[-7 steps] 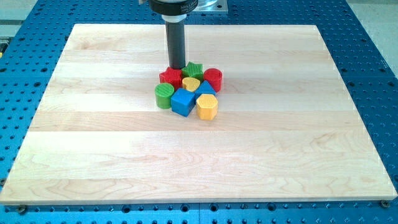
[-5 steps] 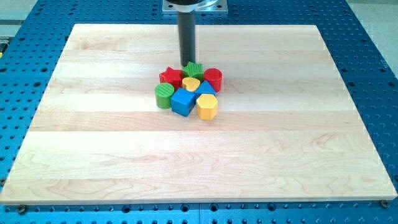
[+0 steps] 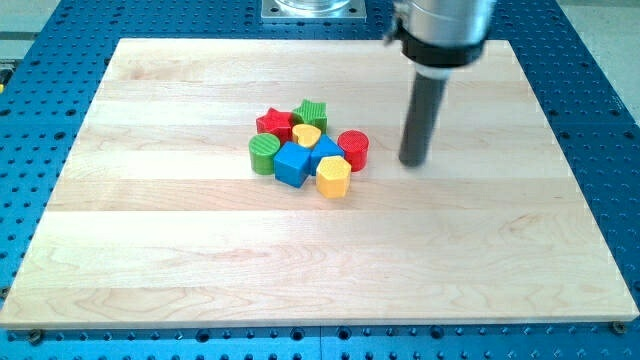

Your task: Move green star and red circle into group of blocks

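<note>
A tight cluster of blocks sits on the wooden board (image 3: 200, 250) a little above its middle. The green star (image 3: 312, 112) is at the cluster's top, touching the red star (image 3: 274, 124) and the yellow heart (image 3: 307, 135). The red circle (image 3: 353, 149) is at the cluster's right edge, against a blue block (image 3: 327, 150) and above the yellow hexagon (image 3: 333, 176). A green cylinder (image 3: 264, 154) and a blue cube (image 3: 294, 163) form the left and bottom. My tip (image 3: 413, 162) is to the right of the red circle, with a clear gap between them.
The board lies on a blue perforated table (image 3: 600, 120). The arm's metal mount (image 3: 314, 9) shows at the view's top edge.
My tip moved from above the green star to the right side of the cluster. The red circle shifted down and slightly right, now beside the blue block.
</note>
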Controlling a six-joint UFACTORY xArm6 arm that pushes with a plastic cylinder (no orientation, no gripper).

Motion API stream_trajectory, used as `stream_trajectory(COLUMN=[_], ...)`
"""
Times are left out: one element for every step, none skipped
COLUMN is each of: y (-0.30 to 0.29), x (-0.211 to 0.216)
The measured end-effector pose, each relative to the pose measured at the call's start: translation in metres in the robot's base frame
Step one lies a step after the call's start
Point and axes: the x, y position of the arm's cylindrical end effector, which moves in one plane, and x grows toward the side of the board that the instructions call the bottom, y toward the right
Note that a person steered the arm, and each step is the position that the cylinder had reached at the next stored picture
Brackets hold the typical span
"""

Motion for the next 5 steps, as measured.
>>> stream_trajectory(y=[-0.022,-0.048,-0.053,-0.014,-0.055], x=[-0.007,-0.051,-0.046,0.003,0.01])
